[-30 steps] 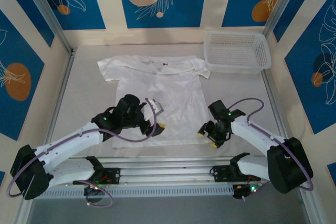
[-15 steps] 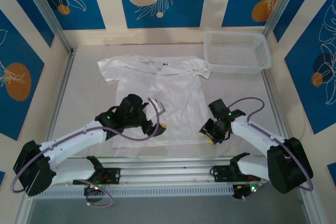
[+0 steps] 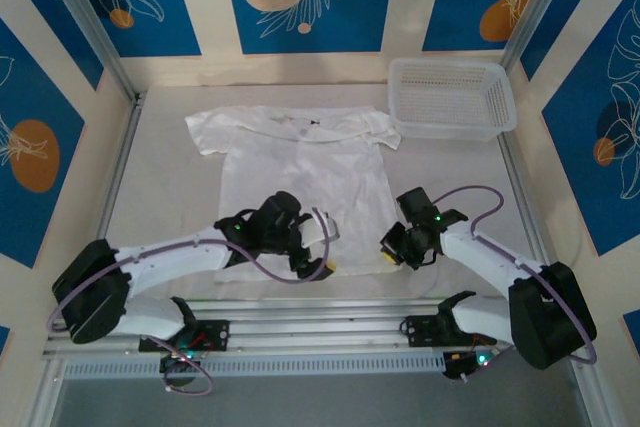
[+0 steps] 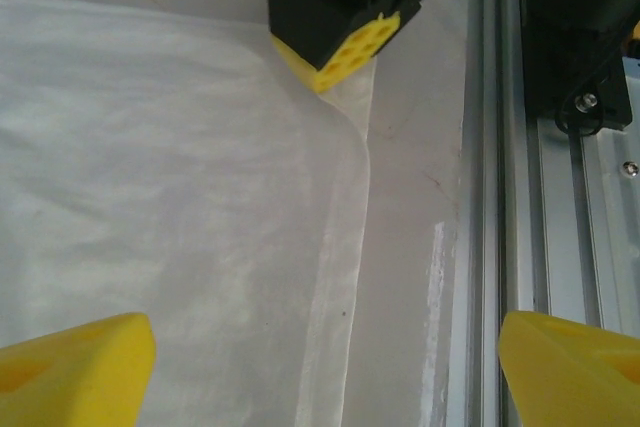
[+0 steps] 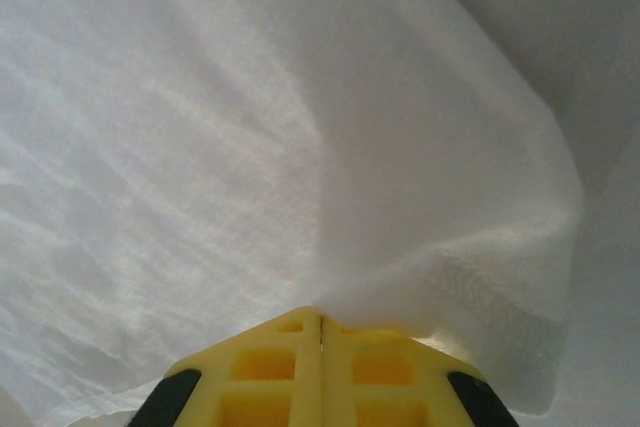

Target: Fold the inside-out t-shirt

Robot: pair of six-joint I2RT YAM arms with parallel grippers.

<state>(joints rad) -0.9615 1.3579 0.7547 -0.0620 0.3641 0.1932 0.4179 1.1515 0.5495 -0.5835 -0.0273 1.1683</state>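
The white t-shirt (image 3: 300, 172) lies flat in the middle of the table, collar at the far end with a small dark tag (image 3: 314, 123), hem toward me. My left gripper (image 3: 320, 265) hovers open over the near hem; in the left wrist view its yellow fingertips (image 4: 75, 367) stand wide apart either side of the hem edge (image 4: 345, 277), nothing between them. My right gripper (image 3: 388, 252) is shut on the hem's right corner. In the right wrist view the yellow pads (image 5: 320, 332) pinch a raised fold of cloth (image 5: 440, 267). The left wrist view has the right gripper (image 4: 350, 42) ahead.
A white mesh basket (image 3: 450, 97) stands at the far right, close to the shirt's right sleeve. The aluminium rail (image 4: 490, 197) runs along the table's near edge just beside the hem. Metal frame posts and patterned walls close in the sides.
My left gripper has moved down and a little right toward the near hem, from the shirt's lower middle. The right gripper has stayed on the corner, shifting only slightly.
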